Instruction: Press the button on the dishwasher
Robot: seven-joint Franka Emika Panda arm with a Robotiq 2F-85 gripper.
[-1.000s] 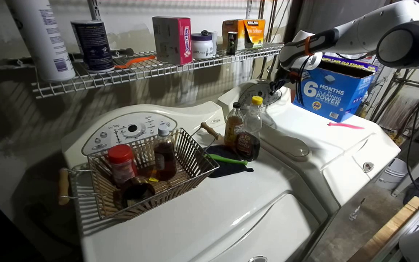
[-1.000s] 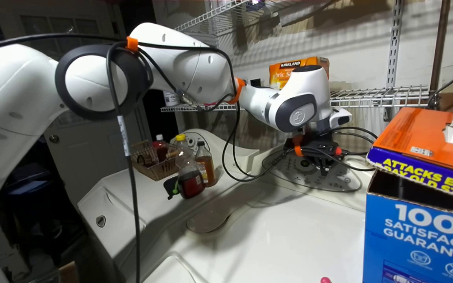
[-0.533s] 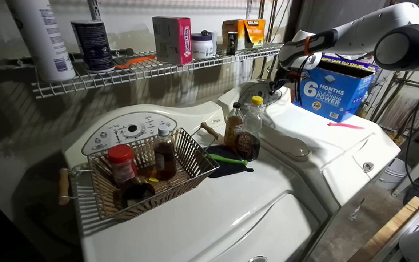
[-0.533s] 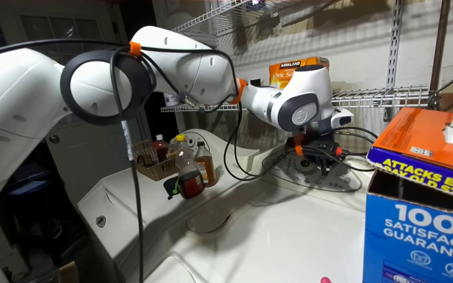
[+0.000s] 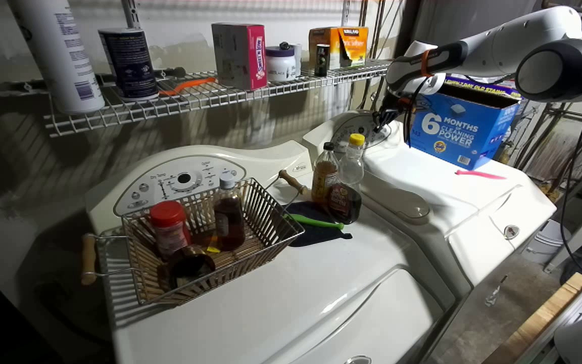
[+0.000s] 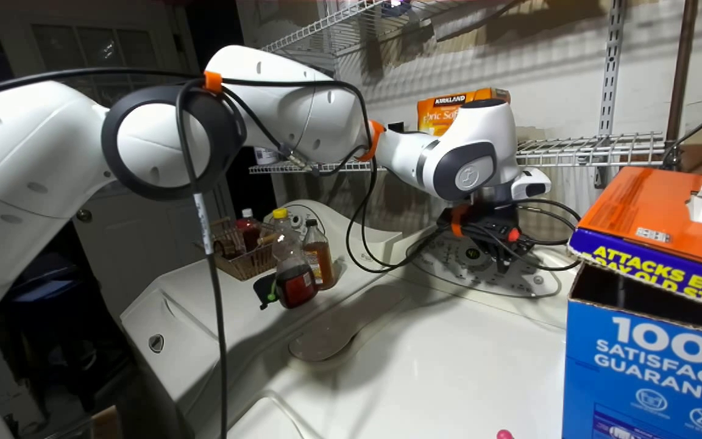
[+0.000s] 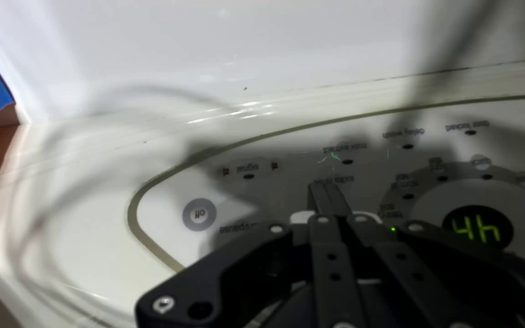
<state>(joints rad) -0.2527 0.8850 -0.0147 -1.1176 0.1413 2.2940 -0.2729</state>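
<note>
The washer is the glossy white machine with a flat lid, also in an exterior view. Its curved console has a round dial whose display glows yellow-green with "4h", upside down in the wrist view. A grey-ringed "off" button lies left of the fingers there. A partly covered "pause" label shows beside them. My gripper is shut and empty, with its fingertips over the console by a partly covered label between "off" and the dial. It also hangs over the console in both exterior views. I cannot tell whether the tips touch.
A blue and orange box stands on the lid beside the console. The similar white machine carries a wire basket and two syrup bottles. A wire shelf runs above. Black cables hang from the arm.
The arm's elbow has sunk a little and shifted right in an exterior view. The gripper body has turned slightly and its cables have shifted, while the fingertips stay at nearly the same console spot.
</note>
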